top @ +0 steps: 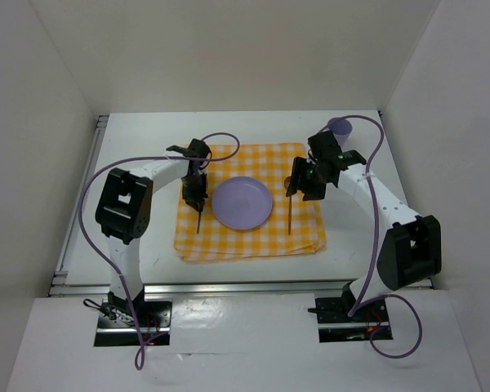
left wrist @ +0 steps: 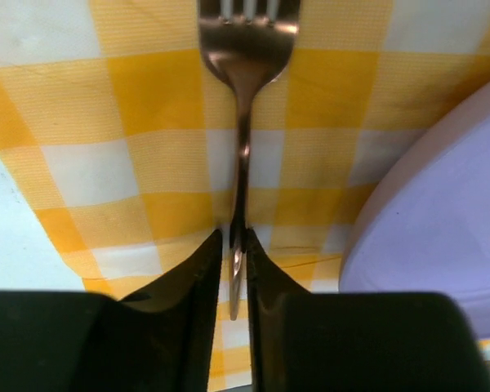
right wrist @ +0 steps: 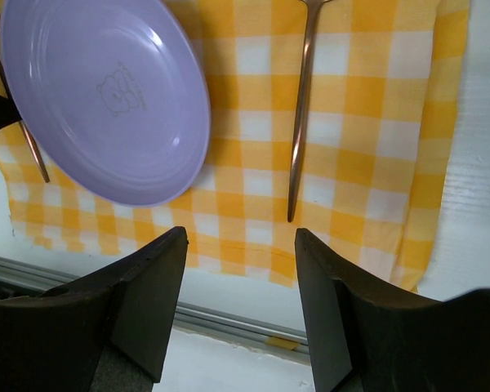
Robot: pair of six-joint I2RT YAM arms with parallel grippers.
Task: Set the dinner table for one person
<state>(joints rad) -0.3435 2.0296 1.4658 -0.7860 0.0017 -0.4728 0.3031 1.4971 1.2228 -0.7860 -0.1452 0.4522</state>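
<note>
A lilac plate (top: 241, 202) sits mid-way on a yellow-and-white checked cloth (top: 253, 241) on the white dinner table (top: 131, 147). A copper fork (left wrist: 243, 122) lies on the cloth left of the plate. My left gripper (left wrist: 237, 249) is shut on the fork's handle near its end; in the top view it (top: 195, 194) is low over the cloth. A copper spoon (right wrist: 300, 122) lies right of the plate. My right gripper (right wrist: 241, 237) hangs open and empty above the spoon's handle, and in the top view it (top: 298, 188) hides part of the spoon's head.
A lilac cup (top: 340, 126) stands on the table at the far right, behind the right arm. Metal rails (top: 196, 286) run along the table's near edge. White walls enclose the table on three sides.
</note>
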